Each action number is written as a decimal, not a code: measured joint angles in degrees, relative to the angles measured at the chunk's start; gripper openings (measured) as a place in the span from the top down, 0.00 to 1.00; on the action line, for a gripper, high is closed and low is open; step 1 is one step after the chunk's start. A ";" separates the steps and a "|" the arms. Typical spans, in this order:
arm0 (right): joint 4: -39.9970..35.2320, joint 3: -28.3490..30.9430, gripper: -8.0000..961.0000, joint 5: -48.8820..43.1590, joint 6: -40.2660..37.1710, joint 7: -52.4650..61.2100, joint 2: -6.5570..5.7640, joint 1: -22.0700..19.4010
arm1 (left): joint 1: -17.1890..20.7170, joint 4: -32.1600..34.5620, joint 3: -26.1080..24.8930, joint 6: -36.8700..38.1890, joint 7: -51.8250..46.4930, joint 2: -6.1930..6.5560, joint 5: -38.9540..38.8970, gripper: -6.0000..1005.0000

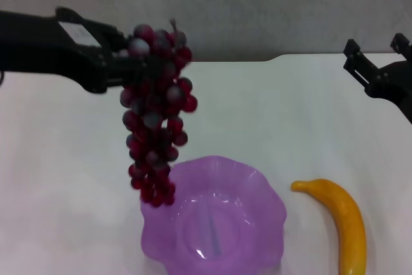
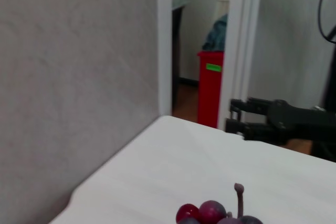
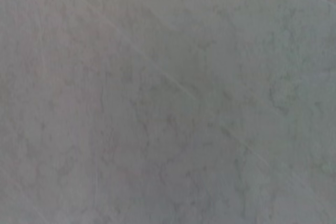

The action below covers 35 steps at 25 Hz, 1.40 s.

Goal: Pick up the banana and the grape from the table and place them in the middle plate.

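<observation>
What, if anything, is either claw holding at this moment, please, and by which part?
The left claw holds the dark red-purple grape bunch by its top, near the stem; the bunch hangs free beside the translucent purple scalloped plate. The right claw holds nothing.

One grape bunch (image 1: 156, 111), one banana (image 1: 339, 217), one purple plate (image 1: 265, 191), two tools, perhaps one red bin (image 2: 210, 95).

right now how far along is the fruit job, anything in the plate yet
Nothing is in the purple plate yet. In hand: the left claw holds the grapes by the top of the bunch, hanging in the air with the lowest grapes over the plate's left rim. Left to do: lower and release them, then fetch the banana, which lies on the table right of the plate. The right claw is open, off to the far right.
</observation>
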 joint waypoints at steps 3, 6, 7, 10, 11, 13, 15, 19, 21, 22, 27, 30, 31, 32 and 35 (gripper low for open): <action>0.00 -0.04 0.11 0.00 -0.11 0.00 0.00 0.11 | 0.25 2.21 3.38 0.32 0.24 -0.09 -0.12 0.65; 0.12 -0.08 0.11 0.00 -0.11 0.00 0.00 0.46 | 0.13 5.78 8.15 1.52 0.38 -0.11 0.37 0.65; 0.13 -0.09 0.11 0.00 -0.11 0.00 0.00 0.51 | 0.08 6.49 9.10 1.93 0.45 -0.12 0.49 0.65; 0.15 -0.09 0.11 0.00 -0.11 0.00 0.00 0.57 | -0.24 9.15 12.34 4.07 0.69 -0.12 0.52 0.65; 0.15 -0.09 0.11 0.00 -0.11 0.00 0.00 0.60 | -0.45 10.29 13.66 4.78 0.88 -0.11 0.54 0.65; 0.16 -0.09 0.11 0.00 -0.14 0.00 0.00 0.63 | -1.12 12.97 16.60 6.43 1.38 -0.12 0.88 0.65; 0.19 -0.09 0.11 0.01 -0.18 0.00 0.00 0.63 | -1.62 14.81 18.56 7.65 1.57 -0.14 1.46 0.65; 0.34 -0.16 0.11 0.01 -0.23 -0.07 0.00 0.69 | -2.18 19.21 23.68 11.75 2.20 -0.15 3.50 0.65; 0.39 -0.18 0.11 0.00 -0.22 -0.26 0.00 0.80 | -1.82 20.99 27.34 14.95 2.93 -0.15 5.22 0.65; 0.43 -0.18 0.11 0.00 -0.19 -0.35 0.00 0.85 | -1.61 21.77 29.41 16.55 3.32 -0.15 6.44 0.65; 0.71 -0.15 0.11 0.01 -0.21 -0.39 0.00 0.87 | -0.79 26.00 36.31 24.83 6.29 -0.14 11.31 0.65; 0.71 -0.11 0.11 0.01 -0.22 -0.41 0.00 0.88 | -0.05 29.65 37.64 30.44 10.11 -0.14 11.63 0.65; 0.71 -0.11 0.11 0.01 -0.23 -0.42 0.00 0.88 | 0.19 30.50 37.97 31.72 11.05 -0.14 11.63 0.65; 0.71 -0.10 0.11 0.00 -0.24 -0.42 0.00 0.88 | 0.74 32.33 38.75 35.07 13.07 -0.14 11.66 0.65; 0.77 -0.06 0.11 0.01 -0.25 -0.44 0.00 0.88 | 2.13 36.26 40.79 44.07 17.84 -0.14 12.02 0.65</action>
